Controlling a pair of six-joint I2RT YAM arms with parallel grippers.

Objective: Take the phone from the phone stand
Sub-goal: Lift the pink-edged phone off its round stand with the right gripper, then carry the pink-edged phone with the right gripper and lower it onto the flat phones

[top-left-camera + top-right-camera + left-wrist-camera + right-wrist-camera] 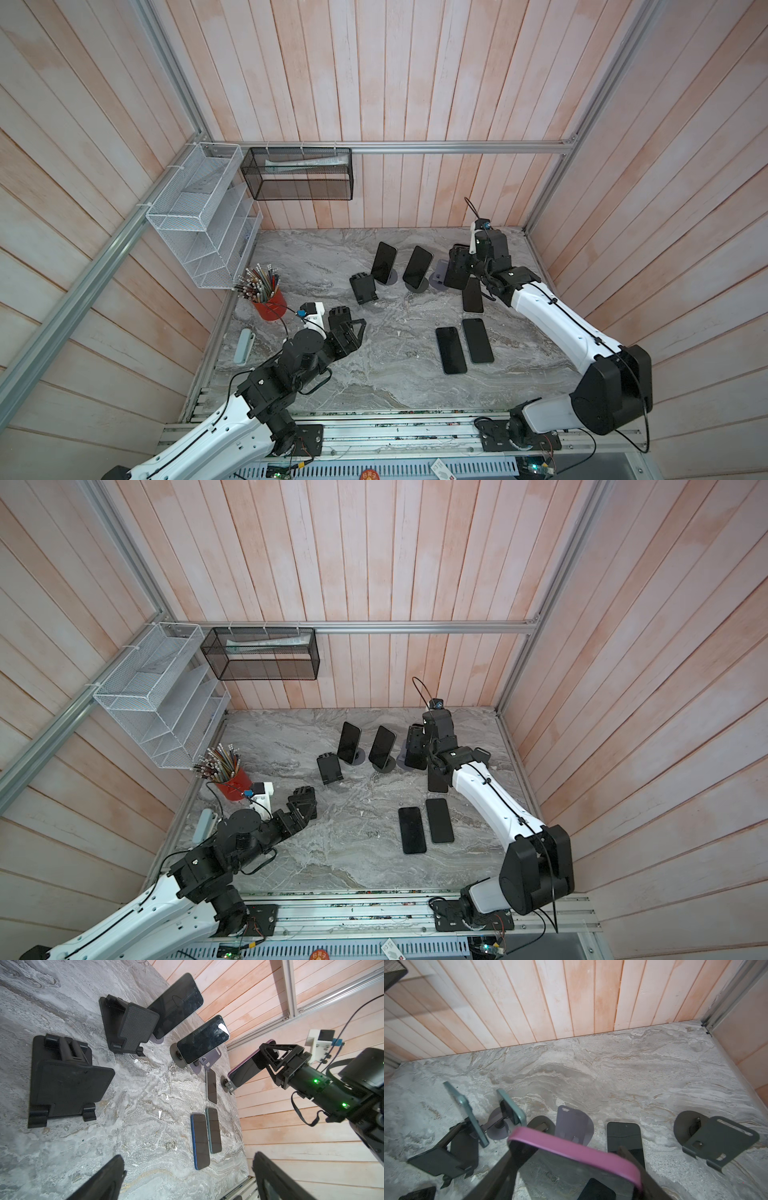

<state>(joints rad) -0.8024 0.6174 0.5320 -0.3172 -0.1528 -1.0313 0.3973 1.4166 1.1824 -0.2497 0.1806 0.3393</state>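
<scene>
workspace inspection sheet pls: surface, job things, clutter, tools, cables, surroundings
surface: grey marble-pattern tabletop, small white flecks
job's things: pink-edged black phone gripped, held in the air, clear of empty grey round-base stand; two upright dark phones on round stands; three flat dark phones
clutter: red cup of pencils; pale green case; two empty black folding stands
grippers: left tool open, empty; right tool shut on the phone
cables: black cable loops off right wrist, clear of phones
surroundings: pale wooden plank walls; white wire organiser; black mesh basket
</scene>
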